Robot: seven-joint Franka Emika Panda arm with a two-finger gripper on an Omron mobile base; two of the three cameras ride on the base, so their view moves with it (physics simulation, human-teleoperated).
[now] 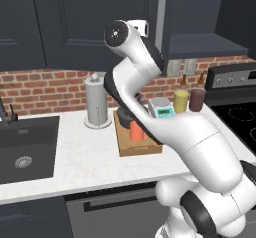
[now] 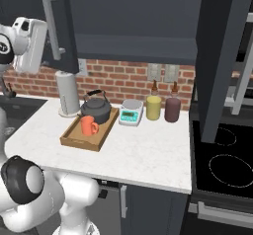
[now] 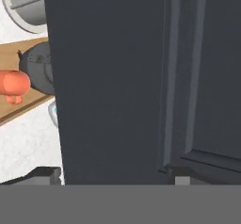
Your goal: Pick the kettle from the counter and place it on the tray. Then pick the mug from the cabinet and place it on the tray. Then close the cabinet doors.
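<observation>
Kettle (image 2: 96, 109) and mug (image 2: 89, 126) both sitting in tray (image 2: 74, 138), back-left part of counter (image 2: 143, 152). Gripper (image 3: 113, 173) spread wide, straddling left cabinet door (image 2: 59, 21) edge, not clamped.

- In the left base view the white arm covers most of the squat dark grey kettle (image 1: 125, 118) and part of the light-brown wooden tray (image 1: 140, 147); most of the small orange-red mug's body shows.
- In the hand view the dark navy panelled cabinet door (image 3: 141, 77) hides most of the kettle (image 3: 37, 72), and the left edge cuts off the mug (image 3: 14, 84).
- The hand's (image 3: 113, 175) fingertips (image 3: 44, 173) barely rise into that picture; whether they touch the door cannot be told.
- In the right base view the open right-hand door (image 2: 222, 56) hides part of the stove, and the top edge cuts the door off.
</observation>
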